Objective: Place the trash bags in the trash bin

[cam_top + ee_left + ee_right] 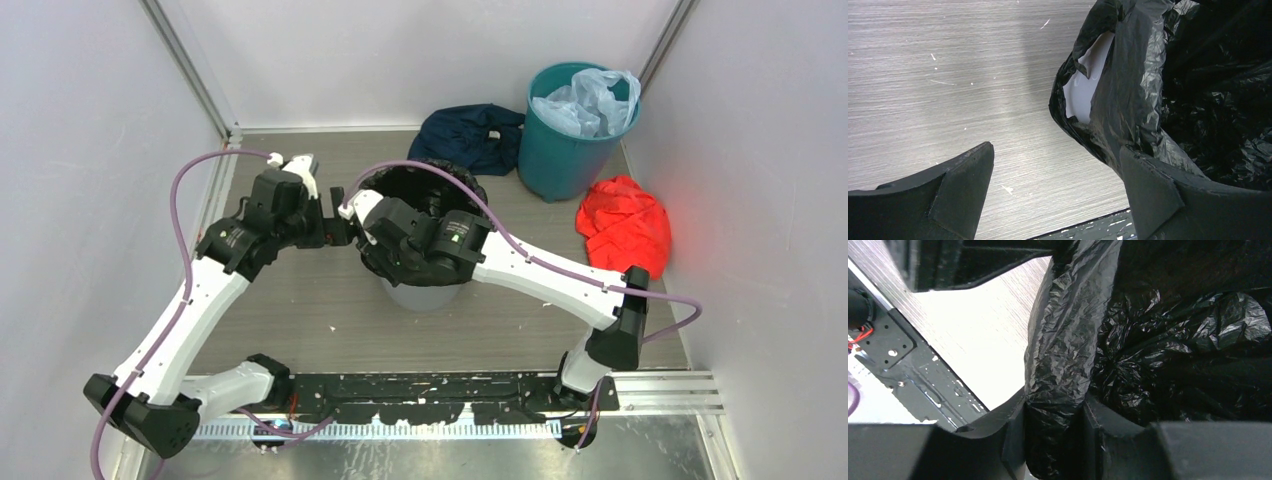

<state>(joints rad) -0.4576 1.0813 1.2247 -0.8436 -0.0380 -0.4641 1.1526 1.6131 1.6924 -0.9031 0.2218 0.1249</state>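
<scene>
Trash bags (1058, 340) over trash bin (420, 296) rim, right gripper (1053, 415) pinching fold

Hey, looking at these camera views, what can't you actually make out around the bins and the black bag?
- Grey bin: top view, the right arm and black bag cover all but its lower wall.
- Inside of the bag: both wrist views, dark folds hide how deep it sits.
- Teal bin contents: top view, the pale blue bag fills its mouth.
- Left claw: left wrist view, the bottom edge cuts off its finger bases.
</scene>
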